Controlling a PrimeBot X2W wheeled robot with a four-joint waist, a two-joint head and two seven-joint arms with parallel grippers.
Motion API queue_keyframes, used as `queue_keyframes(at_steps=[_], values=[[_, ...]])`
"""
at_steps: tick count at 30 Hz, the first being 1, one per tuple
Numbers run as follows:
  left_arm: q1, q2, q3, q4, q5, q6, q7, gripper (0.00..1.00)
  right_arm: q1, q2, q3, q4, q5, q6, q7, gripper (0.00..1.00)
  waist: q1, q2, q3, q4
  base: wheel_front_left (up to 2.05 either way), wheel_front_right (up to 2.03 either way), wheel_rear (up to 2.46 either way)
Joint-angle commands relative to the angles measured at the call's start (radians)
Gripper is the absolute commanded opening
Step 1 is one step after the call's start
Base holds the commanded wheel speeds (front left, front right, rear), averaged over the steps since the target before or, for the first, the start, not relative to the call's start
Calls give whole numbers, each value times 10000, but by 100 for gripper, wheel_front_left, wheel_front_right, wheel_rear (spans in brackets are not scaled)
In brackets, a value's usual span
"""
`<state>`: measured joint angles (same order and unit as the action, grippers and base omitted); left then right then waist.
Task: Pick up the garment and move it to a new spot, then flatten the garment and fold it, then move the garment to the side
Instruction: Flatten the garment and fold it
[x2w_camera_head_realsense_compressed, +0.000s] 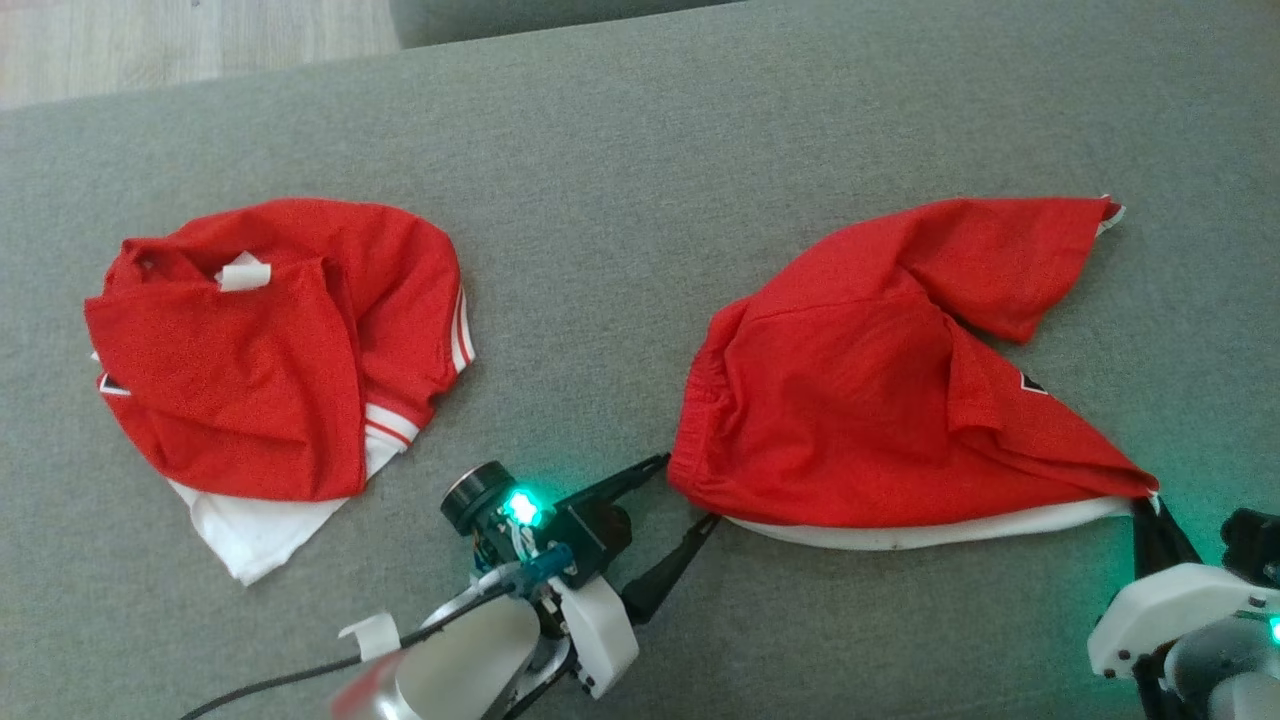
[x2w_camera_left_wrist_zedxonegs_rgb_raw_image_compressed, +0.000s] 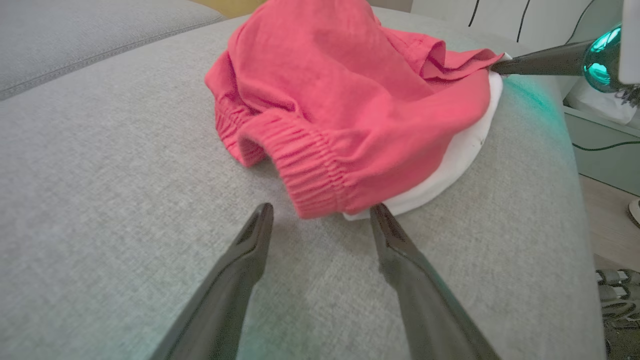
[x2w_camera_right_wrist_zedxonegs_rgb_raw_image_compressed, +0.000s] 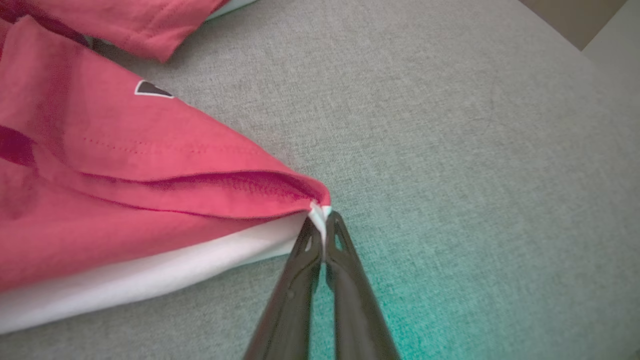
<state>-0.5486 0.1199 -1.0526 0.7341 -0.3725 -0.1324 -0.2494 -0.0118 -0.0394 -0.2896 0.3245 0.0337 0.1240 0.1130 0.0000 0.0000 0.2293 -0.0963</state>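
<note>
1. Setting: a grey cushion (x2w_camera_head_realsense_compressed: 600, 150) carries two heaps of red cloth, well apart. A strip of wooden floor (x2w_camera_head_realsense_compressed: 150, 40) shows at the head view's upper left.
2. The garment (x2w_camera_head_realsense_compressed: 270, 340) lies crumpled on the robot's left side of the cushion. A white tag (x2w_camera_head_realsense_compressed: 243, 272) sits near its top edge, red-striped white sleeve trim (x2w_camera_head_realsense_compressed: 460, 340) lines its right edge, and a white panel (x2w_camera_head_realsense_compressed: 255, 530) sticks out below. Neither tool touches it.
3. The red cloth piece (x2w_camera_head_realsense_compressed: 850, 400) lies to the robot's right, loosely spread and wrinkled. Its gathered elastic band (x2w_camera_left_wrist_zedxonegs_rgb_raw_image_compressed: 310, 170) faces the left tool, and plain white edging (x2w_camera_head_realsense_compressed: 920, 535) runs along the near side. A small dark triangular mark (x2w_camera_right_wrist_zedxonegs_rgb_raw_image_compressed: 152, 89) shows on the red cloth.
4. Left tool (x2w_camera_head_realsense_compressed: 688, 490): the two dark fingers are spread wide and hold nothing. In the left wrist view the tool (x2w_camera_left_wrist_zedxonegs_rgb_raw_image_compressed: 322, 205) sits low over the cushion, with its fingertips just at the near edge of the elastic band. One tip (x2w_camera_left_wrist_zedxonegs_rgb_raw_image_compressed: 380, 212) is just beside the white edging (x2w_camera_left_wrist_zedxonegs_rgb_raw_image_compressed: 465, 150).
5. Right tool (x2w_camera_right_wrist_zedxonegs_rgb_raw_image_compressed: 324, 220): the fingers are pressed together on the near right corner of the red cloth piece (x2w_camera_right_wrist_zedxonegs_rgb_raw_image_compressed: 100, 175), pinching a bit of the white edging (x2w_camera_right_wrist_zedxonegs_rgb_raw_image_compressed: 150, 280) between the tips. The head view shows this tool (x2w_camera_head_realsense_compressed: 1148, 515) at the cloth's lower right point.
</note>
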Motion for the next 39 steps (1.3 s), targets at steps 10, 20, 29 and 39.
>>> queue_keyframes(at_steps=[10, 20, 29, 39], values=[[-628, 284, -173, -616, -205, 18, -122, 76, -414, -108, 272, -207, -9, 67, -156, 0, 0, 0, 158, -8, 0, 0, 0], [-802, 502, -588, -919, -450, 18, -123, 0, -533, -108, 233, -137, -1, 67, -183, 0, 0, 0, 105, 18, 0, 0, 0], [-601, 846, -96, -1472, -241, 23, -123, 0, -508, -108, 179, -102, 4, 67, -188, 0, 0, 0, -336, 122, 0, 0, 0], [-340, 1277, 625, -2336, 81, 153, -124, 0, -668, -108, 602, -609, 796, 67, -198, 0, 0, 0, -923, 229, 0, 0, 0]])
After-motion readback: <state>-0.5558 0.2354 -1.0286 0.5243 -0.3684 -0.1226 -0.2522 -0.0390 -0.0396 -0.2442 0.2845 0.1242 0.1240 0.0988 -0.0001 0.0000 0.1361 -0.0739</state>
